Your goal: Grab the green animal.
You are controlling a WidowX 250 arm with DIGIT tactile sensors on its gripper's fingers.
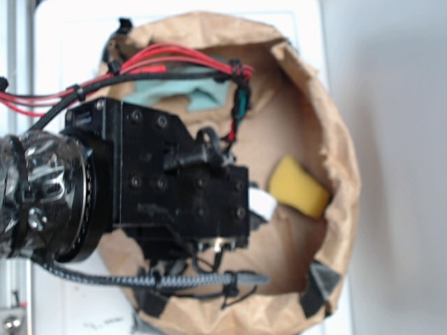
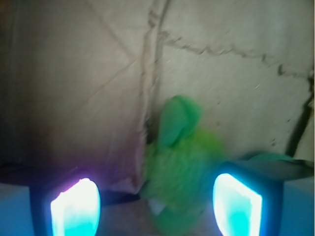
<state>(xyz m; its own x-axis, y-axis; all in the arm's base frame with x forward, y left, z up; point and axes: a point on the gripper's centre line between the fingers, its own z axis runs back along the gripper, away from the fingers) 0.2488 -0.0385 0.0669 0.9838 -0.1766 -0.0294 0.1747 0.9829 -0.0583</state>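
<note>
The green animal point(image 2: 181, 172) is a fuzzy lime-green plush with a duller green head and a small white patch. In the wrist view it lies on brown paper between my two glowing fingertips, nearer the right one. My gripper point(image 2: 156, 209) is open, with a wide gap on the toy's left side. In the exterior view the black wrist body point(image 1: 178, 185) covers the toy, so the green animal is hidden there.
A crumpled brown paper bag point(image 1: 328, 125) forms a walled bowl around the work area. A yellow sponge point(image 1: 299, 186) lies at its right side, a teal cloth point(image 1: 178, 94) at the back. A small white thing point(image 1: 262, 204) peeks out beside the wrist.
</note>
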